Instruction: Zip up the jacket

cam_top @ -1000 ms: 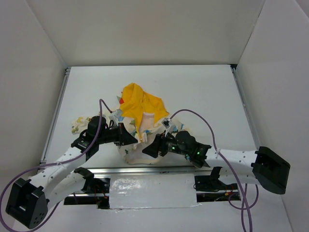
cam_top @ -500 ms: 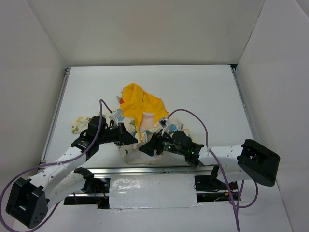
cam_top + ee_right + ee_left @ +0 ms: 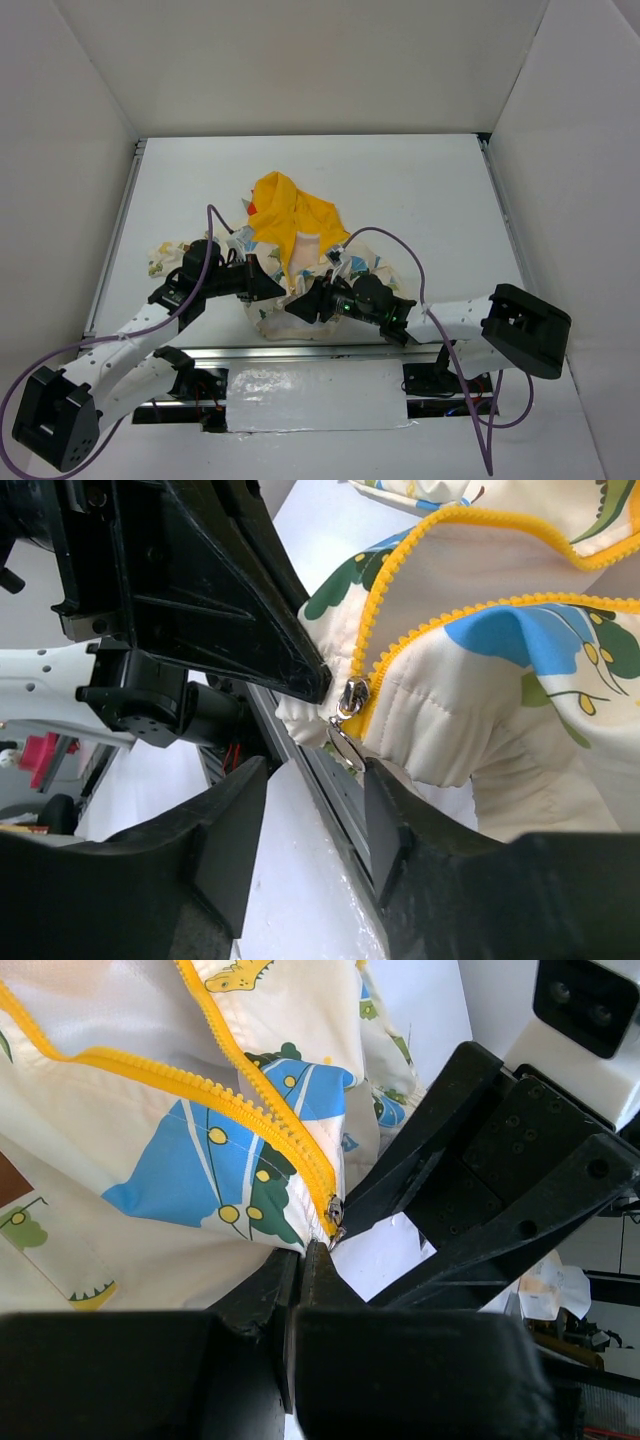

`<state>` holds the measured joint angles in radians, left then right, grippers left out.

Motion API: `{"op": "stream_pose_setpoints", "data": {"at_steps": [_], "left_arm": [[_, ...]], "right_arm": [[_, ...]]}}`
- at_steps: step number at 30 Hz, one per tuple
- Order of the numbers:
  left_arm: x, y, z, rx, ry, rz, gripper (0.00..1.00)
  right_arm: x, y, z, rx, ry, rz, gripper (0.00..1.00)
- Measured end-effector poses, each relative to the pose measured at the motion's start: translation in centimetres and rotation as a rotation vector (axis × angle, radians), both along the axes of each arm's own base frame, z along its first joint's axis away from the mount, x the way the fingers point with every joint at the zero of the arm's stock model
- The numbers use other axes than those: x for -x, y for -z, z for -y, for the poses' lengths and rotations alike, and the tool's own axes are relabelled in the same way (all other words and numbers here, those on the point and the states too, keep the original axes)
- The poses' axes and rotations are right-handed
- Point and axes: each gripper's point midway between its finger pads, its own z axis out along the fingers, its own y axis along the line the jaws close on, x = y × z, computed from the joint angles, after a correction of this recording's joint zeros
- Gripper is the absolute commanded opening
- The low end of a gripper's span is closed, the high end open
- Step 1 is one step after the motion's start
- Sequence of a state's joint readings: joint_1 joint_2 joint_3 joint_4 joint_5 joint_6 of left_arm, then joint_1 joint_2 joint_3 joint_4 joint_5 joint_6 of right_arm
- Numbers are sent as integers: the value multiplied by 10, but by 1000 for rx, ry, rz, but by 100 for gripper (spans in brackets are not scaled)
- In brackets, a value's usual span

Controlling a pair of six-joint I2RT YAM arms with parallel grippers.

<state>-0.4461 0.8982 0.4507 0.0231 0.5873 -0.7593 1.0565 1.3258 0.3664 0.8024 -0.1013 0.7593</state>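
Observation:
The jacket (image 3: pixel 296 232) lies bunched at the table's near middle, cream with blue and green figures, its yellow hood toward the back. My left gripper (image 3: pixel 276 290) is shut on the jacket's bottom hem (image 3: pixel 290 1232), right at the lower end of the yellow zipper (image 3: pixel 262 1110). My right gripper (image 3: pixel 303 304) is open beside it. In the right wrist view the silver zipper slider (image 3: pixel 351 695) and its pull tab (image 3: pixel 346 746) hang just ahead of the right gripper (image 3: pixel 312 780), nearer its right finger (image 3: pixel 385 800). The zipper teeth (image 3: pixel 450 615) run apart above the slider.
The metal rail (image 3: pixel 300 350) at the table's near edge runs just below both grippers. A cream sleeve (image 3: pixel 163 256) lies off to the left. White walls enclose the table on three sides. The left gripper's black body (image 3: pixel 200 580) stands close against the right gripper.
My right arm has swung left, bringing its open gripper up to the jacket's bottom edge beside the left gripper. The left arm and jacket have stayed still.

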Motion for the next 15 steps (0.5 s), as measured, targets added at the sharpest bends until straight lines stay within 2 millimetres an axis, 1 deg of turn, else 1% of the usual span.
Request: {"op": "stream_pose_setpoints", "data": {"at_steps": [3, 9, 11, 15], "left_arm": [[0, 1, 0, -1, 2, -3, 0], [0, 0, 1, 1, 3, -1, 0], [0, 0, 1, 1, 3, -1, 0], [0, 0, 1, 1, 4, -1, 0]], "right_arm": [[0, -1, -1, -3, 6, 7, 46], [-3, -1, 0, 3, 24, 17, 31], [-3, -1, 0, 3, 29, 17, 29], [-7, -1, 0, 7, 50, 18, 29]]}}
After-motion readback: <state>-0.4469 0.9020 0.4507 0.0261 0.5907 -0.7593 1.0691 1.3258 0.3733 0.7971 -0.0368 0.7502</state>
